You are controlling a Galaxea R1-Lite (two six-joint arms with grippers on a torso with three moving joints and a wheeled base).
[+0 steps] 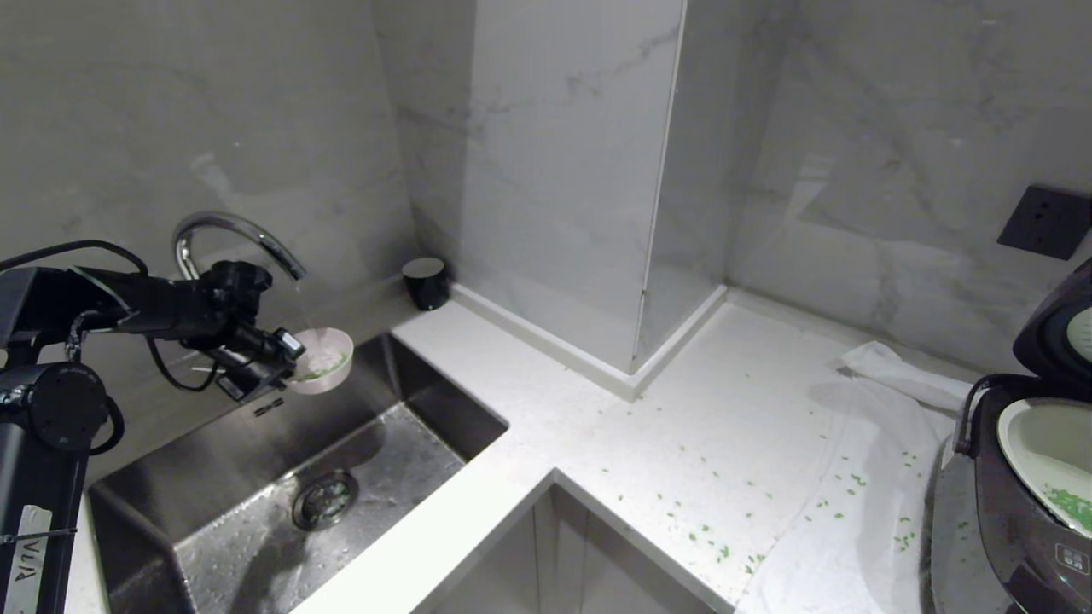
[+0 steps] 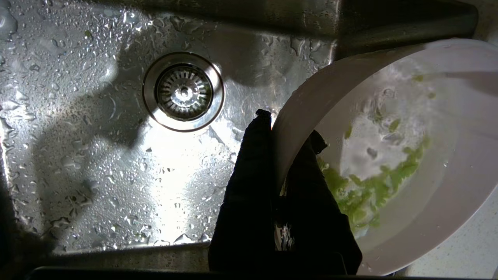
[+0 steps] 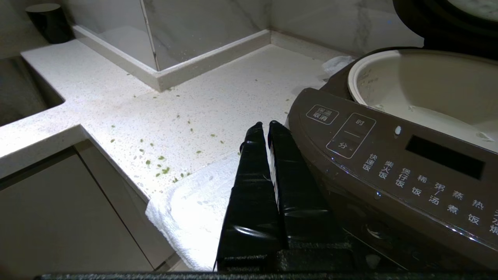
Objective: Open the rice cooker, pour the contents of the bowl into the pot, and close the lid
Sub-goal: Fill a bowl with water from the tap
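Over at the sink (image 1: pixel 256 512), the left claw (image 1: pixel 290 358) was clamped tight on the rim of the bowl (image 1: pixel 328 362), one finger inside and one outside, holding it up above the wet steel basin right under the curved tap (image 1: pixel 230 230). From the wrist camera you could see the bowl (image 2: pixel 428 217) had water in it with the green bits (image 2: pixel 365 194) floating along one side, and the drain (image 2: pixel 183 91) sat below, off to the side of it.

Way over on the other end of the white surface (image 1: pixel 682 409), the rice cooker (image 1: pixel 1015 512) stood on a white towel (image 1: pixel 862 477) with its lid (image 1: pixel 1058 328) flipped up. The pot (image 1: pixel 1036 443) inside had a few green bits (image 1: pixel 1071 503) in it too, and plenty more were scattered across the surface and towel.

The right claw (image 3: pixel 264 126) hung just beside the cooker's front panel, fingers pressed together with nothing between them. A small black cup (image 1: pixel 425 281) sat in the corner by the wall.
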